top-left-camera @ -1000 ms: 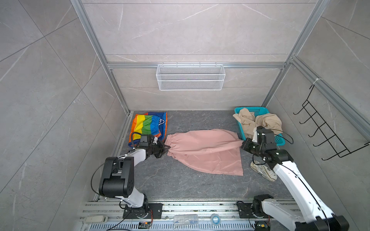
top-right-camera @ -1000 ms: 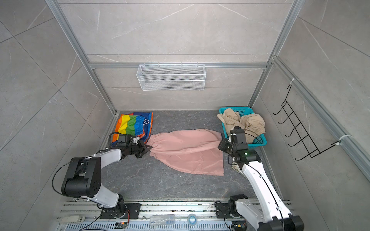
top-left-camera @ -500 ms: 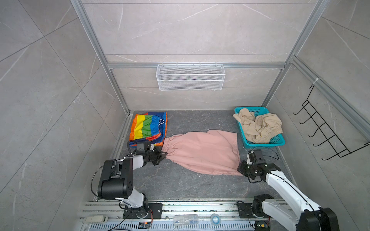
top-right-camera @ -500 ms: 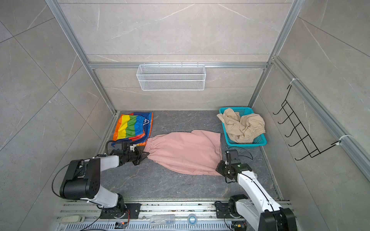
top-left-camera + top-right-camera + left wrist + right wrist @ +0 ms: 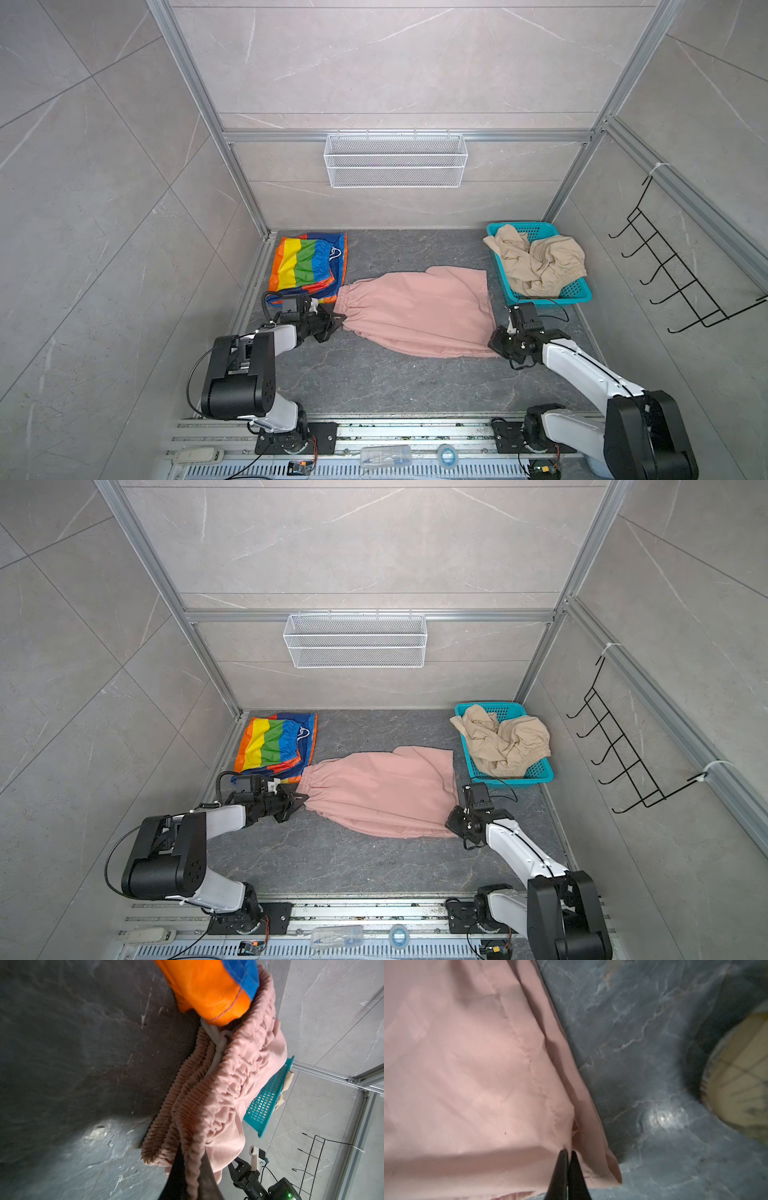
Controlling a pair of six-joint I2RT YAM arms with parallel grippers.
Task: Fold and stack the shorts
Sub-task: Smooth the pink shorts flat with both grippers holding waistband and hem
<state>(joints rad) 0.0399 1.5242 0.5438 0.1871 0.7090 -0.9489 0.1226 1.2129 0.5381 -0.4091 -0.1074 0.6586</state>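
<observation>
The dusty pink shorts (image 5: 415, 311) (image 5: 382, 789) lie spread across the middle of the dark floor, waistband to the left. My left gripper (image 5: 338, 320) (image 5: 301, 800) (image 5: 192, 1157) is shut on the gathered waistband (image 5: 207, 1088). My right gripper (image 5: 495, 340) (image 5: 451, 823) (image 5: 568, 1152) is shut on the hem corner (image 5: 591, 1147) at the front right. The rainbow-striped shorts (image 5: 307, 264) (image 5: 276, 742) lie folded at the back left, touching the waistband. The beige shorts (image 5: 540, 262) (image 5: 507, 742) sit crumpled in the teal basket (image 5: 579, 293) (image 5: 542, 773).
A white wire basket (image 5: 395, 160) hangs on the back wall. A black hook rack (image 5: 665, 270) is on the right wall. Aluminium rails (image 5: 249, 291) run along the floor's left edge and the front, where both arm bases stand.
My right gripper has come down from beside the teal basket to the floor at the front right, bringing the hem with it. My left gripper has shifted a little toward the front with the waistband.
</observation>
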